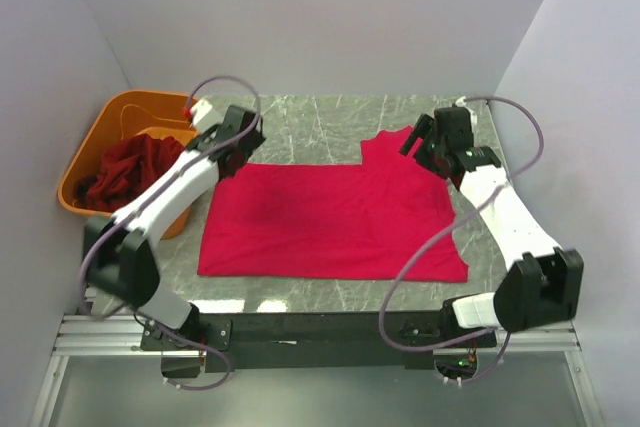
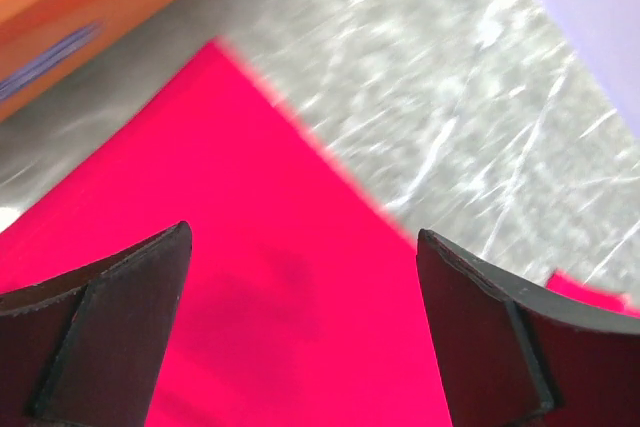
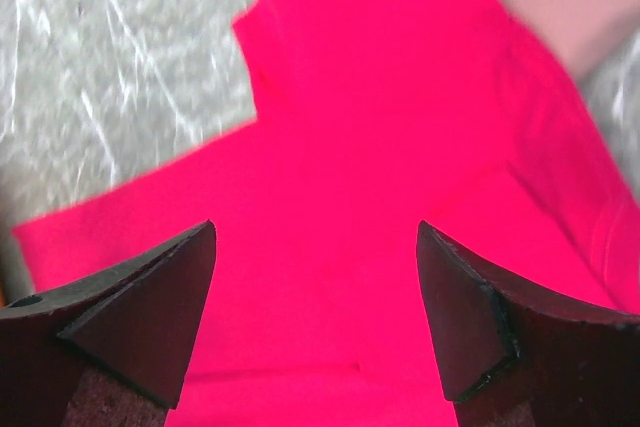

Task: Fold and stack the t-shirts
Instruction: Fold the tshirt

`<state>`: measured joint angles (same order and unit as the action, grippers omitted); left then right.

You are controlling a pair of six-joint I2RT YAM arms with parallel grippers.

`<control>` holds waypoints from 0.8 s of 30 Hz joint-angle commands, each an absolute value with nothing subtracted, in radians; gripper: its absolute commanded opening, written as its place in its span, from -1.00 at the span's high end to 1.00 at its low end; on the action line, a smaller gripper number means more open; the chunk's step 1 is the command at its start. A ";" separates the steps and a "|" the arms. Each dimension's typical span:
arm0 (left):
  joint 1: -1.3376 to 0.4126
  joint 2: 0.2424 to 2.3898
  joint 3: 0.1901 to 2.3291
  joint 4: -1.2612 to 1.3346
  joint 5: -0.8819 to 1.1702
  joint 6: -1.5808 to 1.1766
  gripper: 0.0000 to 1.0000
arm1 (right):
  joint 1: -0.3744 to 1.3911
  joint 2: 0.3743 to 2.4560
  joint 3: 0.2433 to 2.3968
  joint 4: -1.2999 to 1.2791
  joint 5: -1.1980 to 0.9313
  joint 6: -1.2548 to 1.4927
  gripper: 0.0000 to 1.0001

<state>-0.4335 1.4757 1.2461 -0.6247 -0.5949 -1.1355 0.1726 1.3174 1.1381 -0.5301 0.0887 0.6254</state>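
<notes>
T-shirt, crimson-pink (image 1: pixel 330 222): lies spread flat at the middle of the table (image 1: pixel 320 117). Its hem is towards the tub and one short sleeve sticks out at the far right.

T-shirts, dark maroon-red (image 1: pixel 125 172): a crumpled heap inside the orange tub (image 1: pixel 120 102). How many there are cannot be told.

Surface: grey marbled tabletop with pale veins, and a metal rail (image 1: pixel 100 332) along the near edge. The tub stands at the far left, on the table.

Room: plain pale walls (image 1: pixel 320 17) on three sides.

Left gripper (image 1: pixel 238 139): over the shirt's far left corner. Its fingers are spread wide with nothing between them, and red cloth shows below in the wrist view.

Right gripper (image 1: pixel 420 137): over the far right sleeve. Its fingers are likewise wide apart and grip nothing.

Hidden or unclear:
- The left arm covers the tub's near right side.
- Both grippers mask the shirt's far corners in the top view.
- The left wrist view is blurred, showing a slice of the tub's wall, much of the shirt and a scrap of red at the right edge.
- In the right wrist view a pale smear at the upper right cannot be identified.
</notes>
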 commanded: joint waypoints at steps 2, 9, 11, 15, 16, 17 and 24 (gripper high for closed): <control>-0.374 1.700 1.458 -0.598 -0.585 -1.014 -0.94 | 0.175 1.416 1.297 -0.472 0.182 0.566 -0.74; -0.318 1.957 1.679 -0.649 -0.529 -0.979 -0.86 | 0.164 1.523 1.384 -0.482 0.229 0.515 -0.75; -0.314 2.015 1.718 -0.683 -0.535 -0.982 -0.83 | 0.158 1.545 1.387 -0.482 0.230 0.506 -0.75; -0.311 2.071 1.724 -0.692 -0.541 -0.996 -0.81 | 0.140 1.569 1.379 -0.479 0.219 0.500 -0.75; -0.310 2.094 1.726 -0.698 -0.540 -0.999 -0.79 | 0.137 1.577 1.371 -0.477 0.213 0.502 -0.75; -0.307 2.106 1.732 -0.701 -0.537 -1.008 -0.79 | 0.133 1.580 1.368 -0.474 0.207 0.502 -0.75; -0.301 2.180 1.733 -0.736 -0.548 -1.049 -0.68 | 0.120 1.585 1.351 -0.469 0.198 0.492 -0.75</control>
<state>-0.3065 2.1708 1.7123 -0.7078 -0.5350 -1.0187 0.1280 1.5871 1.3483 -0.4984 0.1909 0.5072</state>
